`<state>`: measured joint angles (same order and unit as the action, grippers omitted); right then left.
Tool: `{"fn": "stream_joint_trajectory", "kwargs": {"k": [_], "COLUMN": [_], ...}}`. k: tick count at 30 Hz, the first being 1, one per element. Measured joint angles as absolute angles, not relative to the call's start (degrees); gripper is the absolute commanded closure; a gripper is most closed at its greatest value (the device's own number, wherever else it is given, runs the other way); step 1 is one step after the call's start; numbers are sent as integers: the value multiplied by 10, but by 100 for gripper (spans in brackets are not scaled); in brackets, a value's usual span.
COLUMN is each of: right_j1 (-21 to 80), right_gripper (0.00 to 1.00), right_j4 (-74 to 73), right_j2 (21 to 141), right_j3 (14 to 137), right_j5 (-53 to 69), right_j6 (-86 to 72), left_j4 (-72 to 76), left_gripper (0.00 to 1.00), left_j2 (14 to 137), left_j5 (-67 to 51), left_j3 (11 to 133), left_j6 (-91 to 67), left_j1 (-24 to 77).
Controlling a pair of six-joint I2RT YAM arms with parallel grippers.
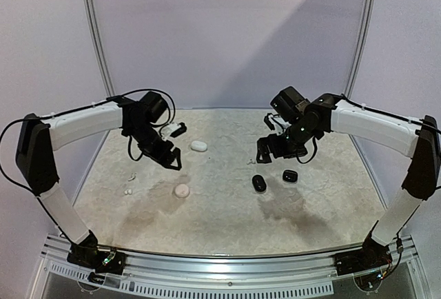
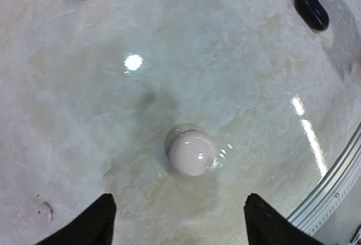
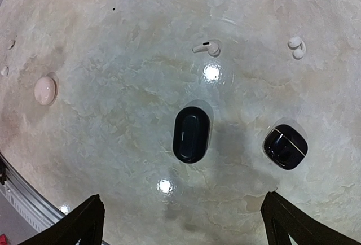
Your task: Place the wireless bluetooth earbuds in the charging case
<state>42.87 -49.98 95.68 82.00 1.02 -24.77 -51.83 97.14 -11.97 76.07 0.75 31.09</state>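
Observation:
A black oval case (image 3: 192,134) lies shut on the table below my right gripper (image 3: 183,200), which hovers open and empty. A second glossy black case (image 3: 285,146) lies to its right. A white stemmed earbud (image 3: 207,47) and a small white earbud pair (image 3: 296,46) lie beyond them. My left gripper (image 2: 179,197) is open and empty above a pale pink round case (image 2: 192,152). In the top view the left gripper (image 1: 170,160) hangs above and behind the pink case (image 1: 182,190), and the right gripper (image 1: 265,151) behind the black oval case (image 1: 258,182). No black earbuds show.
A white pebble case (image 1: 198,145) lies mid-back between the arms. Tiny white earbuds (image 1: 127,191) lie near the table's left side. A metal rail (image 1: 227,271) runs along the near edge.

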Motion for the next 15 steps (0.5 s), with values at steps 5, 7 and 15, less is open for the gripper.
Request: {"fn": "stream_joint_trajectory", "kwargs": {"k": [5,7,15], "right_j1": [430,431,431], "right_gripper": [1,1,1], "right_j4": [-494,-493,-488], "right_j2": [972,978,984], "right_j3": [825,826,826], "right_j5": [13,16,21], "right_j6": [-243,-241,-238], "left_j4": [-535,-541,-542], "left_gripper": [55,63,32], "left_j2": [963,963,972], "left_j5": [-78,-49,-10], "left_j3": [769,754,704], "left_j6": [141,190,256], "left_j1": [206,170,114]}}
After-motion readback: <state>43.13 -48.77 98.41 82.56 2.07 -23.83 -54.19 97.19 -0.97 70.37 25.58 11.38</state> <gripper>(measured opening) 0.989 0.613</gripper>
